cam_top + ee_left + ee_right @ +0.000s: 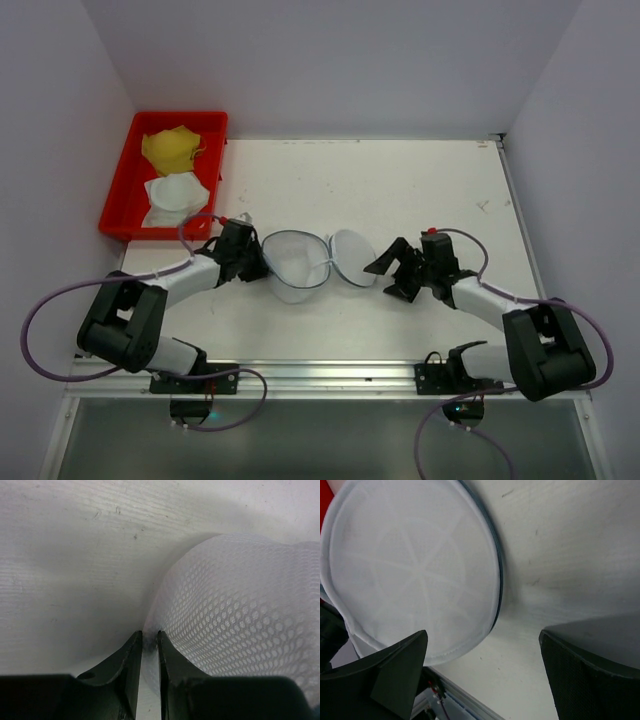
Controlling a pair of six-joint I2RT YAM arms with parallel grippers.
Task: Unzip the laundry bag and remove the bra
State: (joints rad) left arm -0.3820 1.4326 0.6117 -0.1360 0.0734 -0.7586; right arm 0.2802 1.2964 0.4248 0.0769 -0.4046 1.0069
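Left hand (149, 637) narrow, right hand (482, 641) wide

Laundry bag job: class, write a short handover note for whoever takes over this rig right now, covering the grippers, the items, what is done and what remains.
Left gripper: nearly closed, pinching the mesh wall of the laundry bag on its left side.
Right gripper: open, holding nothing, beside the lid.
Bag: mid-table, unzipped, its lid flipped open to the right.
Done: unzipping.
Left: no bra shows inside the bag. A yellow piece and a white piece lie in the red tray, back left. Check whether removal is finished.
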